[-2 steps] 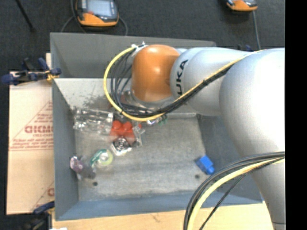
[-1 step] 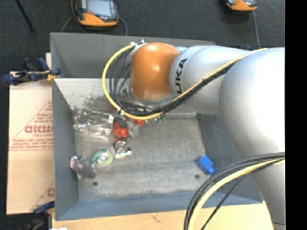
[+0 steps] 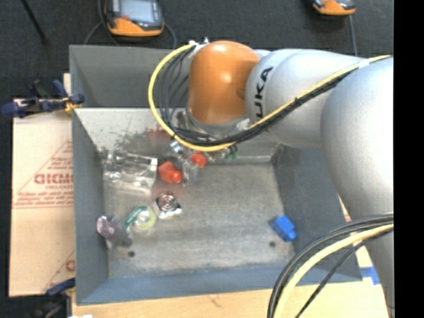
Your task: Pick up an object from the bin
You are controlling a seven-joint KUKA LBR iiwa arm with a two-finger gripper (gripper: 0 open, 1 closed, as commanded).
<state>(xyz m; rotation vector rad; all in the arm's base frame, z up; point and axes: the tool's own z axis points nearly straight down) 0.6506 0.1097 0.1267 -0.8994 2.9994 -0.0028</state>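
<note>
Item 1, my end effector (image 3: 185,158): down in the far half of the grey bin (image 3: 225,207), under my orange wrist cover (image 3: 218,81), with yellow and black cables (image 3: 158,105) looped round the cover's left side. The cover hides most of it; I cannot tell whether it is spread or pressed together, and I see nothing pinched in it

Item 2, small red piece (image 3: 170,172): on the bin floor at the near-left edge of my end effector, close enough that I cannot tell touching from just beside. Stubby and rounded; no clear long axis or heading can be read

Item 3, second red bit (image 3: 197,158): just right of my end effector, partly covered by it. Whether it belongs to item 2 I cannot tell

Item 4, clear plastic piece (image 3: 129,169): left of the red piece, lying flat, long axis roughly left to right

Item 5, small silvery metal thing (image 3: 168,205): nearer than the red piece, apart from it

Item 6, green-and-white ring (image 3: 141,219): just near-left of the metal thing

Item 7, small purple thing (image 3: 106,227): near-left corner area, close to the left wall

Item 8, blue block (image 3: 284,228): alone on the near right of the floor, well apart from the rest, long axis slanting from far-left to near-right
</note>
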